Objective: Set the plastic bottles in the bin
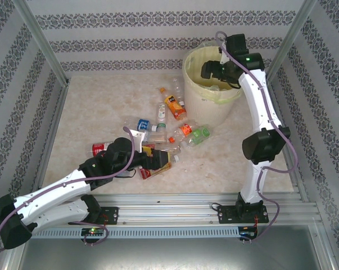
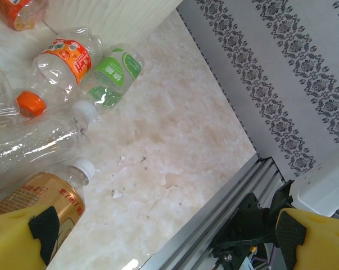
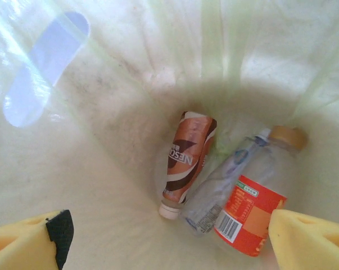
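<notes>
The bin (image 1: 187, 73) stands at the back right, lined with a pale yellow bag. My right gripper (image 1: 214, 70) hangs over its mouth, open and empty (image 3: 169, 242). Below it, on the bag's floor (image 3: 130, 84), lie a brown-labelled bottle (image 3: 189, 160), a clear one (image 3: 225, 185) and an orange-red-labelled one (image 3: 253, 208). Several plastic bottles (image 1: 175, 135) lie scattered mid-table. My left gripper (image 1: 158, 160) sits high above the near edge of that pile, open (image 2: 169, 242), with bare table between its fingers. A gold-labelled white-capped bottle (image 2: 51, 197) lies below its left finger (image 2: 23, 239).
An orange-labelled bottle (image 1: 173, 106) lies by the bin's left side, and a red one (image 1: 100, 148) sits left of my left arm. Patterned walls enclose the table. A metal rail (image 2: 214, 219) runs along the near edge, close to my left gripper.
</notes>
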`<control>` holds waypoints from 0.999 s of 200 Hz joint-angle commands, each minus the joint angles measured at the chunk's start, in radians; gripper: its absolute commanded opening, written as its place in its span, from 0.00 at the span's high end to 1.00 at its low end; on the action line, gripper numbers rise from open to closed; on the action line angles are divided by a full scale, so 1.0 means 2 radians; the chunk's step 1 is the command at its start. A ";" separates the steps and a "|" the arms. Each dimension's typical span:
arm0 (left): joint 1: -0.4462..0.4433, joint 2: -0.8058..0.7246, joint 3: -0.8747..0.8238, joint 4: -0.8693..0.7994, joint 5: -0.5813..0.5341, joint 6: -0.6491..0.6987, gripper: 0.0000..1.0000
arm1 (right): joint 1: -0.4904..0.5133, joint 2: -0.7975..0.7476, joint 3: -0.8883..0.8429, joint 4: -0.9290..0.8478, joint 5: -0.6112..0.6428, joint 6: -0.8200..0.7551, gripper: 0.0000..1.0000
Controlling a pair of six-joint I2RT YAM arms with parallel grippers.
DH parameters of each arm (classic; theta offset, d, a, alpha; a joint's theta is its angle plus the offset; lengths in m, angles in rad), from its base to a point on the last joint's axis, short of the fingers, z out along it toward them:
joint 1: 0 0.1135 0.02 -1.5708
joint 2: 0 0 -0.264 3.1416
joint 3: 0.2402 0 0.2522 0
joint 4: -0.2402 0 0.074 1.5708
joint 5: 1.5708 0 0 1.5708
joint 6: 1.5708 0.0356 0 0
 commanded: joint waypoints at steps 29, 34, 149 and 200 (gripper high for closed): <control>-0.008 -0.015 0.016 -0.055 -0.014 0.036 0.00 | -0.003 -0.121 -0.065 0.015 -0.008 -0.010 0.07; -0.008 -0.016 0.018 -0.061 -0.013 0.041 0.00 | -0.003 -0.134 -0.079 0.020 -0.012 -0.010 0.06; -0.007 0.043 0.117 -0.290 -0.002 0.159 0.00 | 0.056 -0.502 -0.525 0.136 -0.105 0.073 0.02; -0.009 0.125 0.171 -0.377 -0.016 0.215 0.00 | 0.082 -0.594 -0.652 0.140 -0.143 0.109 0.02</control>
